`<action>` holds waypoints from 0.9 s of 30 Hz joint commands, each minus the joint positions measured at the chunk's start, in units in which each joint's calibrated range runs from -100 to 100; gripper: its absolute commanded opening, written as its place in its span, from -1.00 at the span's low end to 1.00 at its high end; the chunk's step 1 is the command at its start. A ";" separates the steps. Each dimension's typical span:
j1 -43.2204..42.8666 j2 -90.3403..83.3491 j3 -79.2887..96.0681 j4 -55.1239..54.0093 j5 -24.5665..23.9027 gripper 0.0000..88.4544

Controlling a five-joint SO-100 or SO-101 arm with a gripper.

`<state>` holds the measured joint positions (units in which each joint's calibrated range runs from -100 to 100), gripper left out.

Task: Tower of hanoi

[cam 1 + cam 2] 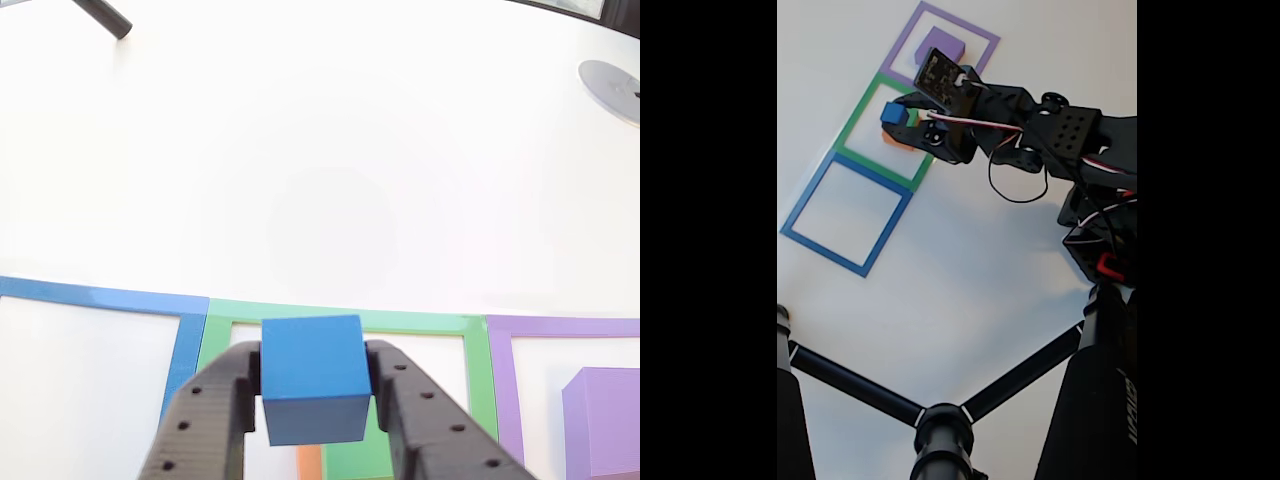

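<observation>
- Nearest in the other view: the hand [314, 395], its two black fingers [205, 420] clenched on opposite sides of the blue cube [313, 375]. The cube sits level between them and is clear of the tabletop [330, 160].
- Directly beneath the cube, a sliver of the orange block [309, 463] shows, with a green block [350, 460] beside it; how the two lie on each other cannot be told from here.
- Both lie inside the green square outline [420, 322], the middle of three flat outlines in a row.
- To the left in that view, touching the green outline, the blue square outline [100, 298].
- To the right, the purple square outline [560, 325], with the purple block [605, 420] standing inside it, well apart from the hand.
- Fixed view: tripod legs [850, 385] in the foreground; beyond them the white tabletop [970, 270], then the arm [1060, 130] reaching in from the right.
- The hand [908, 118] holds the blue cube [893, 113] over the green square outline [855, 125], with a trace of the orange block [898, 143] below it.
- The blue square outline [800, 210] lies nearer the camera; the purple block [942, 45] inside the purple square outline [902, 45] lies farthest.
- Far edge in the other view: a black rod [105, 17] at upper left and a grey disc [612, 85] at upper right.
</observation>
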<state>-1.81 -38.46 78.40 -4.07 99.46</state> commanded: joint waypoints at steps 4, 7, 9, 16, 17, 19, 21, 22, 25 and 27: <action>2.68 16.45 3.69 -31.15 0.54 -0.96; 4.21 20.97 3.42 -35.69 0.54 -0.96; 4.88 22.51 3.33 -36.82 0.54 -0.96; 4.50 23.88 4.78 -38.60 0.54 -0.96; 4.31 23.96 4.88 -38.68 0.54 -0.96; 4.21 24.53 5.24 -39.49 0.54 -0.96; 4.31 25.25 5.42 -40.22 0.54 -0.96; 4.50 25.66 5.42 -40.46 0.54 -0.96; 4.59 27.11 5.42 -41.92 0.54 -0.96; 4.59 27.84 5.42 -42.81 0.54 -0.96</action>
<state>3.10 -10.85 84.06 -44.30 99.46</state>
